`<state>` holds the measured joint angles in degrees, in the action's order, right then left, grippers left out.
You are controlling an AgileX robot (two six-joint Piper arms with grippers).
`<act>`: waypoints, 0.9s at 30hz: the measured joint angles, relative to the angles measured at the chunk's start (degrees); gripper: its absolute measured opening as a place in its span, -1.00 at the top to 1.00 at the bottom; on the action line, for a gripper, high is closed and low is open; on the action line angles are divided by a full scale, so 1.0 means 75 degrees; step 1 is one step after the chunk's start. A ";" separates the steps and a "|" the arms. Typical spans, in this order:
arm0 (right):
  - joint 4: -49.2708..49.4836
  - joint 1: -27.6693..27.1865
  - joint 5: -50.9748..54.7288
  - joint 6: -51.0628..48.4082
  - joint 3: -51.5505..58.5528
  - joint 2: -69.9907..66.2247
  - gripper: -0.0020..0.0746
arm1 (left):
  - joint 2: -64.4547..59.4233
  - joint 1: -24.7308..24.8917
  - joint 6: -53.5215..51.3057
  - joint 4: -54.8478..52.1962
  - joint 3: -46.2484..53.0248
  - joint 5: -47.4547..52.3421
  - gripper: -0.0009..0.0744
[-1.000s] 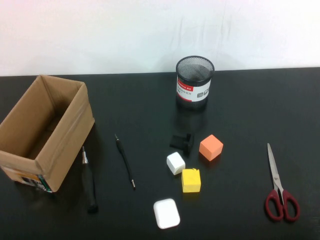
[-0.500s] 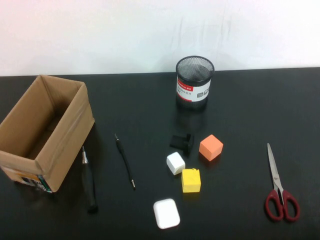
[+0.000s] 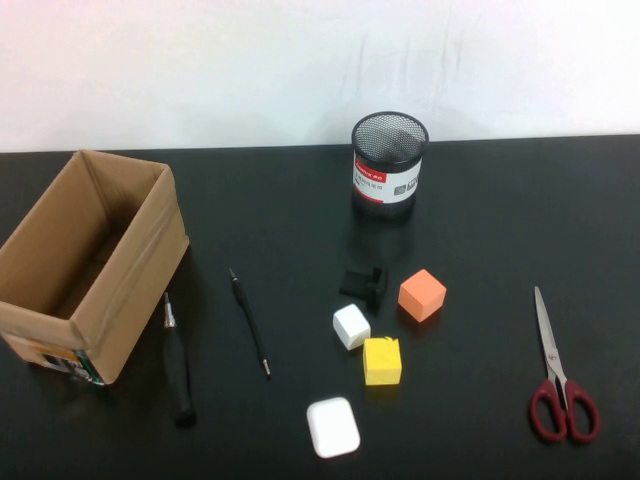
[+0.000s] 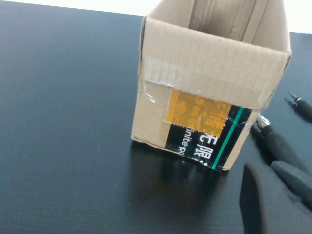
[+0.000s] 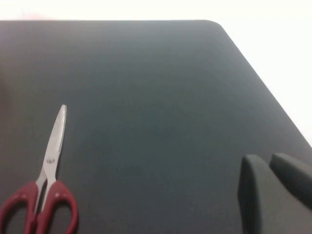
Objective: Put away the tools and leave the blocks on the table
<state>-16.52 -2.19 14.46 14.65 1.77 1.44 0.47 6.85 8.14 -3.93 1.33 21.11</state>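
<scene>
scissors [image 3: 560, 372] lower right on worktop [image 3: 500, 220]; screwdriver [image 3: 178, 360] beside box [image 3: 85, 260]. left hand [image 4: 273, 195] clenched near box, right hand [image 5: 273, 187] clenched near scissors, both empty.

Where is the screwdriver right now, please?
In the high view the screwdriver lies on the table's left side, just right of the cardboard box and left of the pen.

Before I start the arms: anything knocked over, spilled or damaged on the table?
Nothing stands out. The cardboard box and mesh cup stand upright; scissors, rod, screwdriver lie flat, apart. Left gripper near the box and right gripper near the scissors, both shut, empty.
</scene>
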 joint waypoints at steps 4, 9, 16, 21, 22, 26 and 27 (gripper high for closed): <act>0.0000 0.0000 -0.1506 0.0000 0.0000 0.0000 0.96 | 0.0000 0.0000 0.0000 0.0000 0.0000 0.0000 0.98; 0.0000 0.0000 -0.3976 0.0017 0.0000 0.0000 0.96 | 0.0000 0.0000 0.0000 0.0000 0.0000 0.0000 0.98; 0.0000 0.0000 -0.5331 0.0017 0.0000 0.0000 0.96 | 0.0000 0.0000 0.0000 0.0000 0.0000 0.0000 0.98; 0.0774 0.0000 -0.6504 0.0017 -0.0017 0.0000 0.96 | 0.0000 0.0000 0.0000 0.0000 0.0000 0.0000 0.98; 0.0953 0.0000 -0.6784 0.0002 -0.0017 0.0000 0.96 | 0.0000 0.0000 0.0000 0.0000 0.0000 0.0000 0.98; 0.1990 0.0000 -0.8016 0.0064 -0.0066 0.0000 0.96 | 0.0000 0.0000 0.0000 0.0000 0.0000 0.0000 0.98; 0.2269 0.0000 -0.8165 0.0115 -0.0148 0.0000 0.96 | 0.0000 0.0000 0.0000 0.0000 0.0000 0.0000 0.98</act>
<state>0.50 -2.19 -46.77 15.52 0.66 1.44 0.47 6.85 8.14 -3.93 1.33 21.11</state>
